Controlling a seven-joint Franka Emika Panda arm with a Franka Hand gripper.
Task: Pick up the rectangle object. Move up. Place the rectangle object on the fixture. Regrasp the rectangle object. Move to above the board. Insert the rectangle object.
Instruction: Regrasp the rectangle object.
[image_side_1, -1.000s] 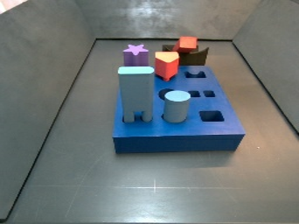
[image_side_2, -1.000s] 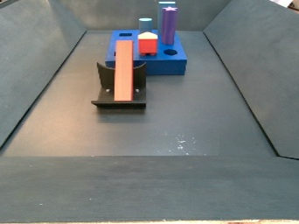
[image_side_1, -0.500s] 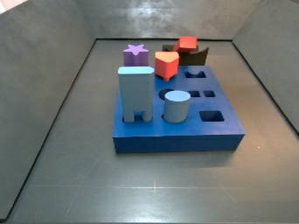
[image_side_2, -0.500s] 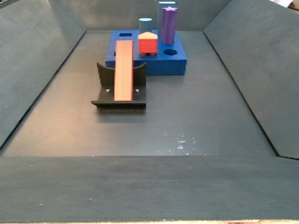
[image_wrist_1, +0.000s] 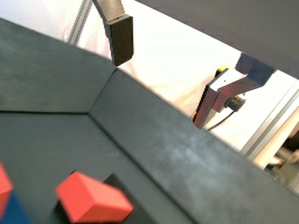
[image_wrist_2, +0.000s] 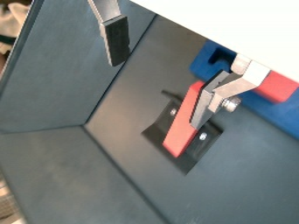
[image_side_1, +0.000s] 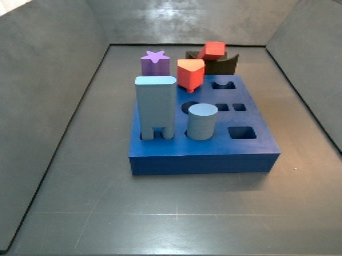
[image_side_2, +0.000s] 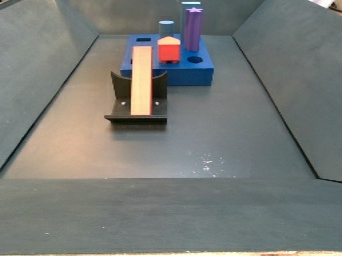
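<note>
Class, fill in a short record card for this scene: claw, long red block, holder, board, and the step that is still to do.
claw: open, high above the floor, holding nothing
long plain red block: leaning in the dark angled fixture
thick blue board with holes: behind the fixture, carrying other pieces
light-blue tall block: upright in the board
step to do: regrasp the red block

The gripper is seen only in the wrist views, held high with its fingers wide apart and nothing between them. The red block on the fixture is left free from above. Just behind it, access is crowded by tall pieces on the board
</note>
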